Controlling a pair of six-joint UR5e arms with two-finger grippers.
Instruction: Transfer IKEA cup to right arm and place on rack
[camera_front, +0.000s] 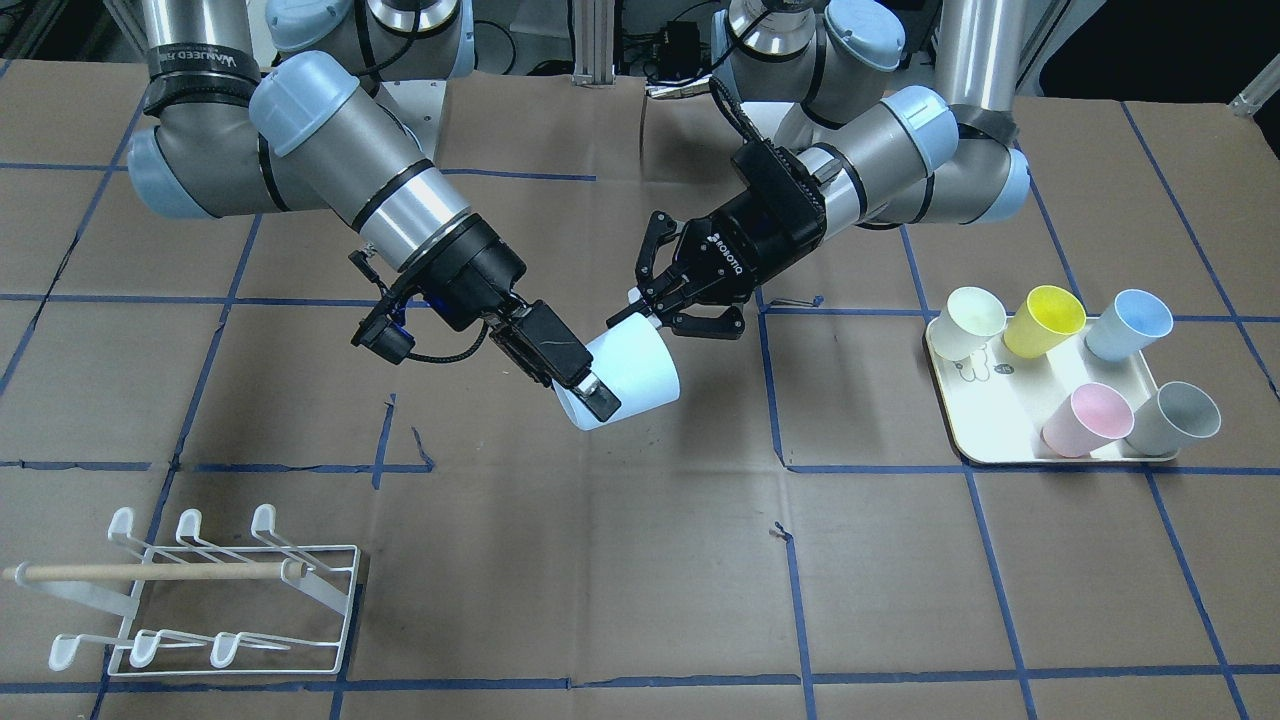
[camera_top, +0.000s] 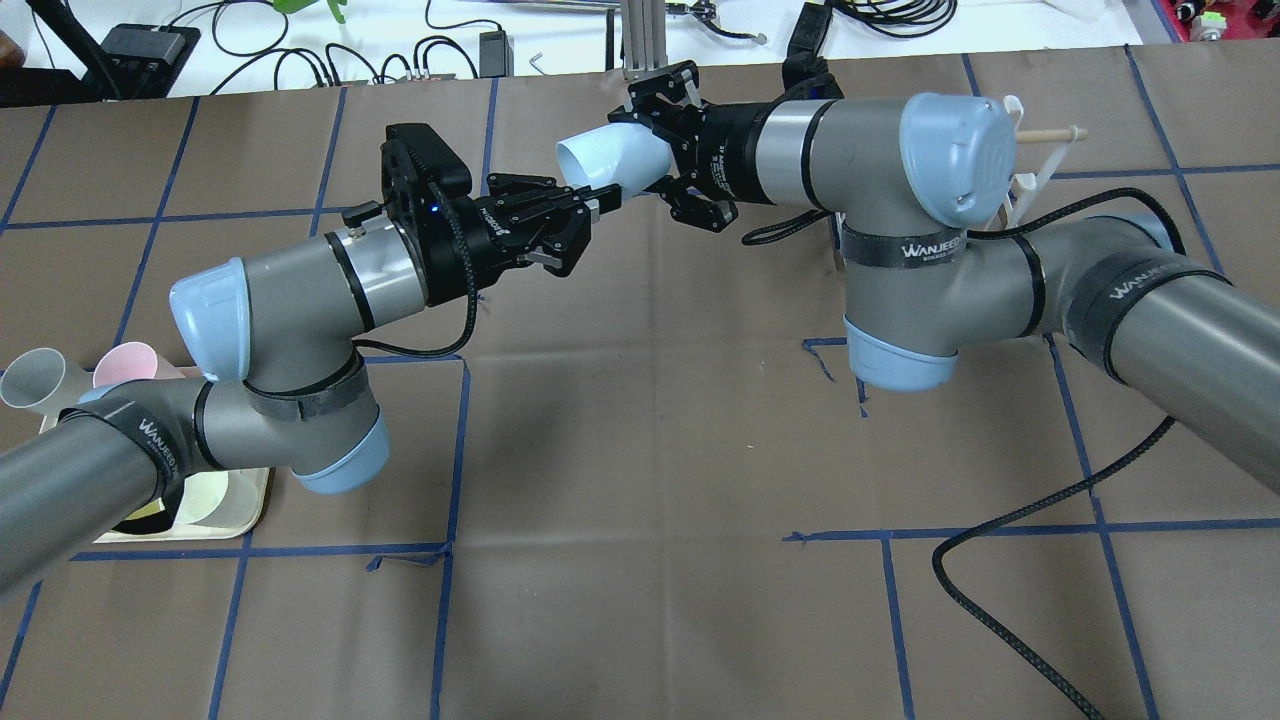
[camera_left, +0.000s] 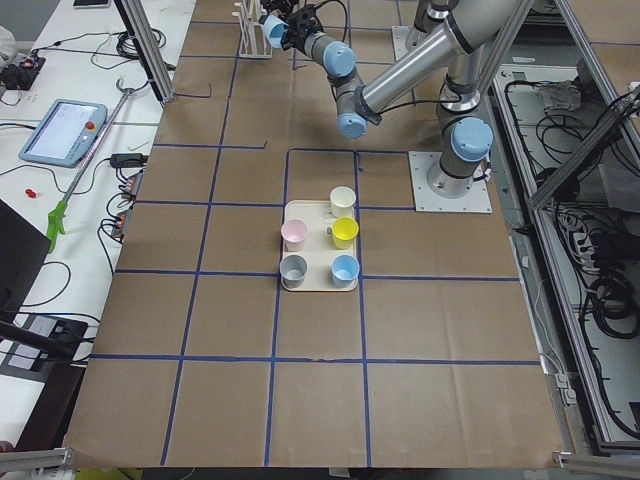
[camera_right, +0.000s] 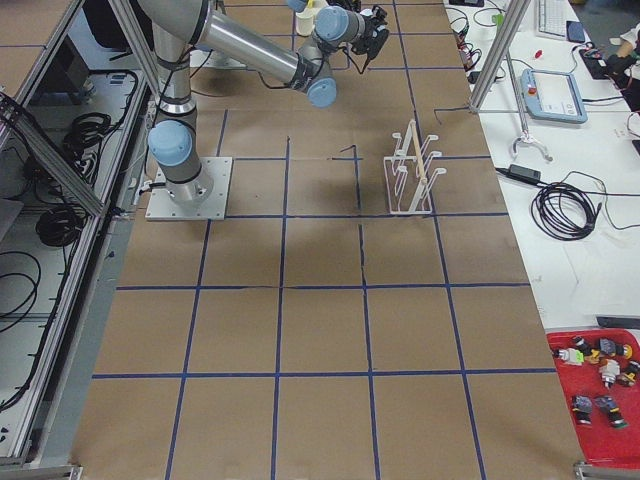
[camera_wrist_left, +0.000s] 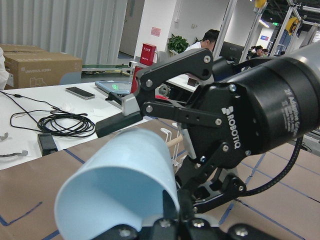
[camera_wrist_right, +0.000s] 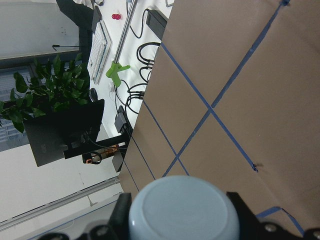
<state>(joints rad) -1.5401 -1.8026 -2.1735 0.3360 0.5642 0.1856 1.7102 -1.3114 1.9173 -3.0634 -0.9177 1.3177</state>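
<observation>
You have both sets of jaws at the cup (camera_front: 635, 375) at once. It is held in the air over the tabletop (camera_front: 600, 560), between the two arms.

The right jaws, on the right arm (camera_front: 350, 170), are closing around the cup's body near its base, with a finger (camera_front: 598, 400) on either side. From the right wrist camera you look straight onto the cup (camera_wrist_right: 182, 210), with its round base between those jaws.

The cup lies tilted, nearly on its side. Its base points back into the right jaws and its mouth points toward the left arm (camera_front: 880, 150).

The left jaws are closed down narrow on the rim. From the left wrist camera the lip of the cup (camera_wrist_left: 120, 175) runs between the fingertips (camera_wrist_left: 170, 206), with one dark tip just inside the mouth and the other outside. You cannot tell from these views how hard they press. In the same view one finger of the right jaws lies along the top of the cup wall.

The rack (camera_front: 200, 572) stands on the tabletop well apart from the right jaws. It is out past them on the right arm's own side, nearer the operators' edge, and apart from the cup.

On the other side, well apart from the left jaws, a cream tray (camera_front: 1000, 410) sits on the tabletop. It carries five other cups standing mouth up: cream, yellow, blue, pink and grey.
</observation>
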